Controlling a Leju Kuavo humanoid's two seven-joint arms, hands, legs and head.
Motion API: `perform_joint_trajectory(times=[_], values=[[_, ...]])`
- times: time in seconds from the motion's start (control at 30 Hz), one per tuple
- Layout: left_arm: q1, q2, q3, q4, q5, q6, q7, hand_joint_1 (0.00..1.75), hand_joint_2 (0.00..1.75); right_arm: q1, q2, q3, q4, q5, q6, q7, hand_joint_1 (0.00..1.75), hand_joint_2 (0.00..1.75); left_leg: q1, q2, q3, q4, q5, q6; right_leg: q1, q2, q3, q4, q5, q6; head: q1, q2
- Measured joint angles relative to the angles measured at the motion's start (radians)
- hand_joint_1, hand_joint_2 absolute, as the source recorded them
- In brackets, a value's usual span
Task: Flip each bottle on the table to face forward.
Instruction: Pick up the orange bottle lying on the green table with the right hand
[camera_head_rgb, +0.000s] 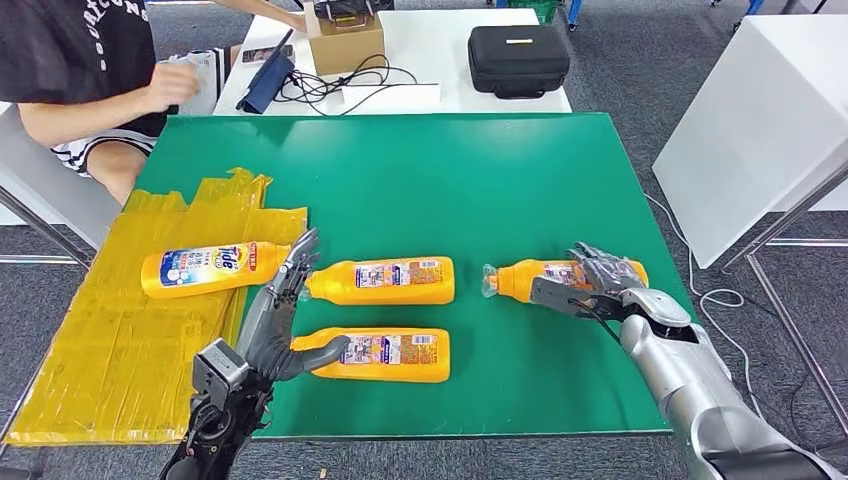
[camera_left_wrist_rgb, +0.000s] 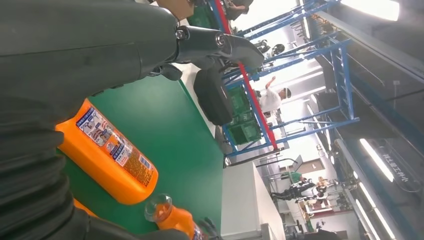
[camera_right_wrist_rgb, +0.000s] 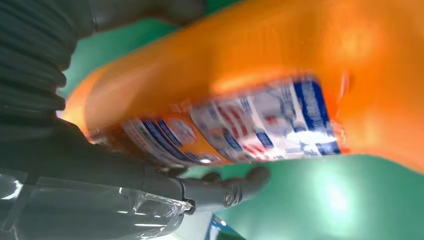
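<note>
Green table: right robot hand grips orange bottle, label blurred close-up.

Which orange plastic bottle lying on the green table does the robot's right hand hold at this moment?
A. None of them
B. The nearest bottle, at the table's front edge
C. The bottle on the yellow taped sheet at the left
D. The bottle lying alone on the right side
D: in the head view the right hand is wrapped around the lone orange plastic bottle on the right, and the right wrist view shows that bottle filling its grasp.
</note>
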Motion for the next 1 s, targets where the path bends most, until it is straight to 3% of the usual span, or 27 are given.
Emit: perform_joint_trajectory(times=[0.6, 0.77, 1.0], values=[[-0.02, -0.003, -0.002, 0.052, 0.03, 0.001, 0.027, 0.0, 1.75, -0.048, 0.004, 0.034, 0.061, 0.015, 0.029, 0.047, 1.75, 1.75, 0.0, 0.0, 0.005, 0.0, 0.0, 0.0, 0.0, 0.0, 0.007, 0.0, 0.0, 0.0, 0.0, 0.0], [-0.003, -0.003, 0.003, 0.038, 0.036, 0.01, 0.049, 0.0, 1.75, -0.03, 0.026, 0.032, 0.05, -0.04, -0.091, 0.046, 1.75, 1.75, 0.0, 0.001, 0.005, 0.0, 0.0, 0.0, 0.0, 0.001, 0.007, 0.0, 0.0, 0.0, 0.0, 0.0], [0.038, -0.002, 0.02, -0.005, 0.029, 0.02, 0.063, 0.0, 1.75, 0.067, 0.068, -0.029, -0.073, -0.185, -0.28, -0.02, 1.75, 1.75, 0.0, 0.0, 0.002, 0.0, 0.0, 0.0, 0.0, 0.0, 0.003, 0.0, 0.0, 0.0, 0.0, 0.0]])
